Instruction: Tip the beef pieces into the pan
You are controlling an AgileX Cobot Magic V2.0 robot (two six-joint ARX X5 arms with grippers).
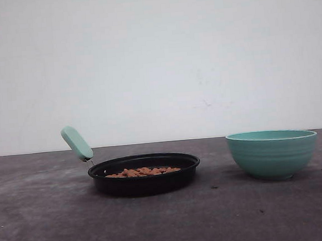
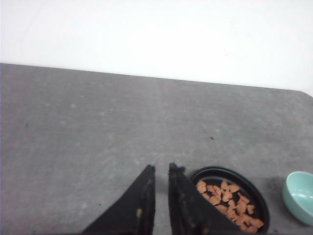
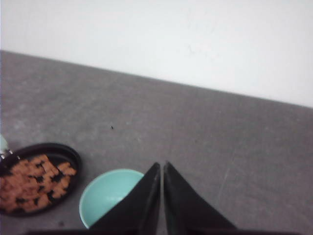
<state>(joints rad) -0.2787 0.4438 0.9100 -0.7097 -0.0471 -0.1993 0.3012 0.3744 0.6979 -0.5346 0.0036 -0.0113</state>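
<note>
The left gripper (image 2: 161, 169) hangs above the counter (image 1: 46, 219) with its 2 dark fingers nearly together, only a thin slit between the tips, and nothing held. The right gripper (image 3: 161, 164) likewise has its 2 fingers drawn together at the tips, gripping nothing.

Taking the pan (image 1: 144, 174) as the landmark: it sits on the grey counter, a shallow black round dish with a rolled rim. The beef pieces (image 1: 142, 171) lie inside it as a low, scattered layer of small reddish-brown chunks across the bottom, none rising above the rim. In the left wrist view the pan (image 2: 230, 198) with its beef pieces (image 2: 226, 196) lies just beside the gripper fingers.

The mint-green handle (image 1: 77, 143) rises from the pan's left rim on a thin wire, tilted up and away from the pan.

To the pan's right, apart from it, stands the teal bowl (image 1: 272, 153), upright on the counter. In the right wrist view the bowl (image 3: 110, 196) looks bare inside, with the pan (image 3: 39, 176) close beside it.

A few dark specks dot the counter between the pan and the bowl. Beyond the pan, a plain white wall (image 1: 156, 59) closes off the far edge of the counter.
</note>
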